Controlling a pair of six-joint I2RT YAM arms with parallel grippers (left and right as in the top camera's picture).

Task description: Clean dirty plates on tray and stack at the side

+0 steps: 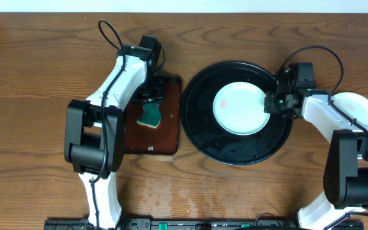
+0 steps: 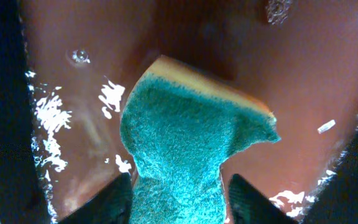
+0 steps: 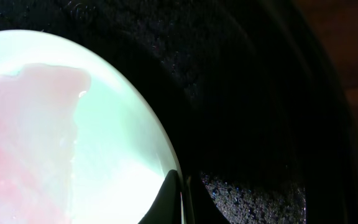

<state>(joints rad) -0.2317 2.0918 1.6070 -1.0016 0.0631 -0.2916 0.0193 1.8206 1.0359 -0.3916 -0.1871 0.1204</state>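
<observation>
Left arm [image 1: 117, 83] is hanging over the brown tray [image 1: 168, 144], with the left gripper [image 1: 151, 96] straddling the sponge [image 1: 150, 117] and blocking approach from above. Right gripper [image 1: 275, 102] is pinching the mint plate [image 1: 238, 108] at its right rim, closing that side. The plate's left and near edges are standing open. Right arm [image 1: 321, 112] is overlapping the white plate [image 1: 356, 105] beside the black tray [image 1: 235, 150]. Table [image 1: 30, 96] at far left is lying open.

Overhead straight down; left wrist close on sponge [image 2: 185, 143], right on plate [image 3: 73, 124]

You have no writing, label, brand mark or number to read in any view. The tray [image 1: 197, 128], the plate [image 1: 238, 108] on it and the sponge [image 1: 151, 117] left of the tray show only plain surfaces, apart from a pink-red stain on the plate.
</observation>
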